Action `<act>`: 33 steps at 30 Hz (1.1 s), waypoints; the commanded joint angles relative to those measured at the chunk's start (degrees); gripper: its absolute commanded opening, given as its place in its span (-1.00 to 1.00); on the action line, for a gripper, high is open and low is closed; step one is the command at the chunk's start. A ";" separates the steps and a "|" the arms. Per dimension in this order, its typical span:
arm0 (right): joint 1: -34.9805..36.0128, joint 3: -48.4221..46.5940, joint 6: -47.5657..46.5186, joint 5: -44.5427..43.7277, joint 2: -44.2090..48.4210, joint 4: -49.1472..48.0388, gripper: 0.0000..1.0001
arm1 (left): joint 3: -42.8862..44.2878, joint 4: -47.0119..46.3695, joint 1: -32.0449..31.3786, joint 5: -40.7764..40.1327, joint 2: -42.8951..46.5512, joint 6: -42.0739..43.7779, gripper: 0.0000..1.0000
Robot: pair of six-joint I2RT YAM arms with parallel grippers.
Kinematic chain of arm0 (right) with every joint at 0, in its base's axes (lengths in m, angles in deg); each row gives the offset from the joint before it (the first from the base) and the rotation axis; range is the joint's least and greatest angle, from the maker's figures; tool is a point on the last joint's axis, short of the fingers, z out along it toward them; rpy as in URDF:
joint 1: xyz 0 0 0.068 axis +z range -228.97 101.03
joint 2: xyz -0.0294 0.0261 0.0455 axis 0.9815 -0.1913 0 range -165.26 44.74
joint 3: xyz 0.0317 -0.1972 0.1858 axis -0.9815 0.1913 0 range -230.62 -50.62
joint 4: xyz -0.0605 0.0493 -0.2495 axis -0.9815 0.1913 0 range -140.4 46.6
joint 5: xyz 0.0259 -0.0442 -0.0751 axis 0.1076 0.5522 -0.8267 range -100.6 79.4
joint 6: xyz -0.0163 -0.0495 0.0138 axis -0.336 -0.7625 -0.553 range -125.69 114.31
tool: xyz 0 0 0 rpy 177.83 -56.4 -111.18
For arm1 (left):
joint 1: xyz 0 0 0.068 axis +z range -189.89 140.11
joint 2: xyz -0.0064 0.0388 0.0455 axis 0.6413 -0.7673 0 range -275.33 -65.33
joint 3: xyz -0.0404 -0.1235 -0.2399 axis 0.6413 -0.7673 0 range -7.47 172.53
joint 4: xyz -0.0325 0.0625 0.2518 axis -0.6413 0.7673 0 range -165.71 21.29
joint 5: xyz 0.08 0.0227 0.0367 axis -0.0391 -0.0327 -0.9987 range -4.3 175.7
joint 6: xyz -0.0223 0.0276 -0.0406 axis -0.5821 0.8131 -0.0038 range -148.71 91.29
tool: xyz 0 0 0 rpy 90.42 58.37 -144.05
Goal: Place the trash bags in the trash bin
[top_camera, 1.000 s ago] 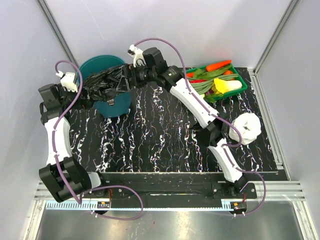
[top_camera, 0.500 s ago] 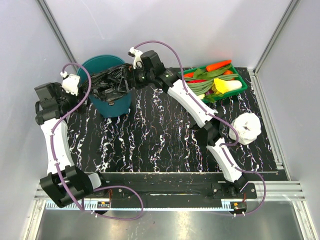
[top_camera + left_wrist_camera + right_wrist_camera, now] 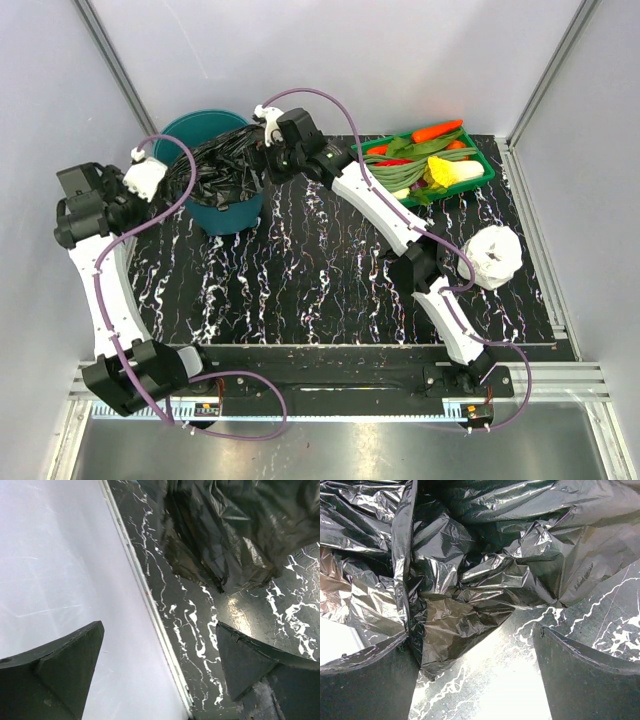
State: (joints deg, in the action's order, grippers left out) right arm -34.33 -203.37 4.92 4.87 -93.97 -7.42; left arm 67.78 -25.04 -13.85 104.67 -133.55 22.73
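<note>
The left tool (image 3: 159, 626) has drawn back from the trash bin (image 3: 240, 215), its fingers apart and empty. The right tool (image 3: 470, 632) waits at the rim, also apart. The trash bags (image 3: 222, 165) lie bunched over the bin mouth, so they probably still need pressing down.

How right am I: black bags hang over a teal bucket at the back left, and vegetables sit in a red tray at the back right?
Nearly: the tray is green, not red, as the top view shows. The black bags do hang over the teal bucket, and vegetables sit in the tray.
</note>
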 commanded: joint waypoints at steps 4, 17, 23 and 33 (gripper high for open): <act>0.71 0.43 -2.79 1.14 5.47 -0.62 0.85 | 11.93 8.29 2.95 9.33 -0.68 4.55 0.98; 0.71 -1.23 -1.83 1.59 11.63 1.23 0.85 | 18.81 -11.70 8.67 29.29 -10.34 -36.01 0.98; 0.71 -1.41 -2.00 0.88 10.31 -1.84 0.88 | 12.56 -33.86 8.32 22.62 -14.21 -57.40 0.98; 0.71 -3.61 -1.56 -0.61 5.65 -3.26 0.89 | 17.38 -36.01 0.25 11.02 -23.17 -58.92 0.95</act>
State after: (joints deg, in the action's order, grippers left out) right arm -34.28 -205.31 3.17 5.28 -87.15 -8.30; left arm 80.28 -57.32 -9.93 122.37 -154.21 -35.11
